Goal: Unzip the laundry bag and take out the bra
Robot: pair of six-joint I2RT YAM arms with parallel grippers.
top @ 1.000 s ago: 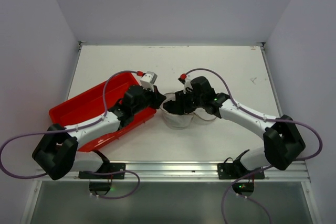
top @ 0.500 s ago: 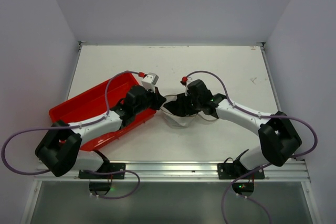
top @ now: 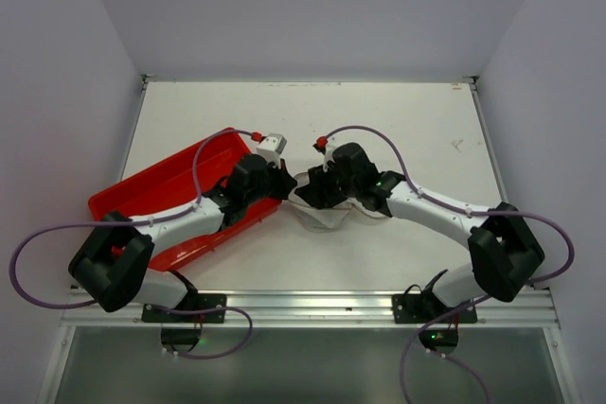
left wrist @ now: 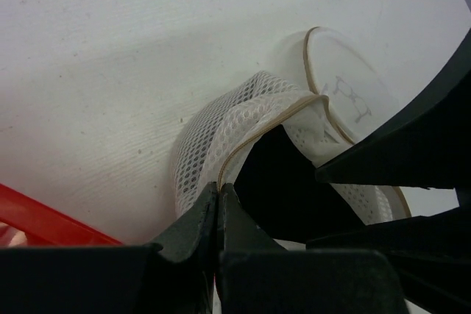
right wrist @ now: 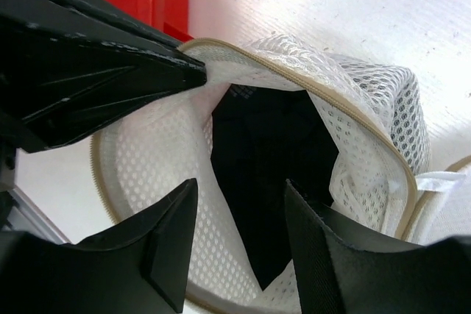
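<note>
At the middle of the white surface (top: 379,130), just right of the red tray (top: 142,191), the laundry bag (top: 320,213) sits between the two arms; its mouth is open, with the tan zipper rim (left wrist: 259,136) slack and curving round the opening; the circular flap lid (left wrist: 346,79) lies flat on the surface on the far side of the bag, as the left wrist view shows it. Left hand (left wrist: 220,200): fingers pressed together, clamped on the zipper rim at the side of the bag nearest the tray, with the mesh wall pulled up into a fold there; the arm reaches across the tray's near corner. Right hand (right wrist: 241,184): fingers standing apart, tips at the bag's mouth and pointing into it; nothing visibly pinched between them. The bra (right wrist: 268,145) is inside the bag, a dark black mass against the white mesh, showing through the opening directly beyond the right fingers; cannot tell whether either finger touches the fabric. The two hands are close, left fingertip at the rim just above and left of the opening in the right wrist view; tray contents not discernible.
</note>
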